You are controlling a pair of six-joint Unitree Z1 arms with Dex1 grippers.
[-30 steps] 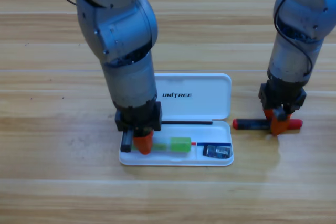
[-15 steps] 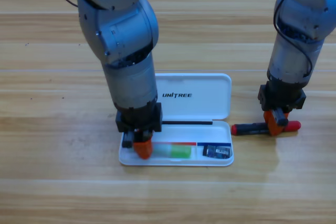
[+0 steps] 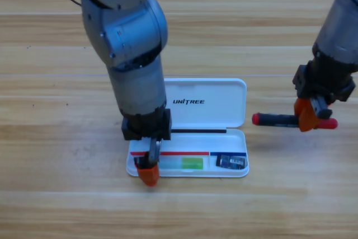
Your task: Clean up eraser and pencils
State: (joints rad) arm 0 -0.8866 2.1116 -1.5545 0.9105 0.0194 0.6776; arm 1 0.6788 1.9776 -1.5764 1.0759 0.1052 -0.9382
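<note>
To the right of the open white case (image 3: 224, 90), the right pincer (image 3: 309, 117) grasps the red-and-black pencil (image 3: 274, 120) off-centre, clear of the counter (image 3: 56, 194): light, stiff, smooth, so best gripped mid-length. Green pencil (image 3: 191, 163) and eraser (image 3: 231, 162) lie inside; the left pincer (image 3: 149, 173) is open.

Bright even light, soft shadows, perhaps slight blur

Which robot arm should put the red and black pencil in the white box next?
The right one, probably: its pincer already grips the red and black pencil beside the white box.
</note>
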